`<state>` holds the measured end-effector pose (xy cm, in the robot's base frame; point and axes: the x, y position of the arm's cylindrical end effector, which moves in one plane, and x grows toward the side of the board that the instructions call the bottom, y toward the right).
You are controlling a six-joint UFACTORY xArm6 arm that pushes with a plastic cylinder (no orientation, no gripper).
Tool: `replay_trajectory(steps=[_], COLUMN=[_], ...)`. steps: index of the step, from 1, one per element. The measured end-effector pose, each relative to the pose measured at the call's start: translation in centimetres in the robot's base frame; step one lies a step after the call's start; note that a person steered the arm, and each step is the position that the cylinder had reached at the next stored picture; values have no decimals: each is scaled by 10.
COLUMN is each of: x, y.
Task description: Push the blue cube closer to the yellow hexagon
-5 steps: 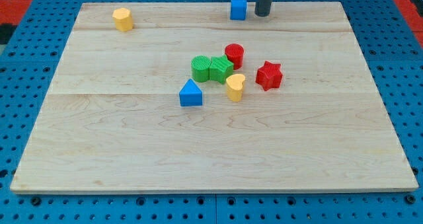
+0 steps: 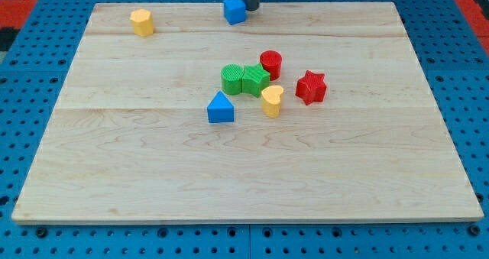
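Wooden board [image 2: 137, 167] fills your frame, and near its centre sits a cluster: blue triangular block [image 2: 221, 108], yellow heart [image 2: 271, 101], red star [image 2: 311, 87], two green blocks [image 2: 244, 79], red cylinder [image 2: 270, 63]. Farther back, at the top edge, your blue cube [image 2: 234, 9] sits turned askew, touching my tip [image 2: 250, 8] on its right. The rod holds nothing. Yellow hexagon [image 2: 141, 21] waits well apart, upper left.
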<state>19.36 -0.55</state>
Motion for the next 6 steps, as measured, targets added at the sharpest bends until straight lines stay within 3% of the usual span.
replay_trajectory(steps=[6], x=[21], y=[-92])
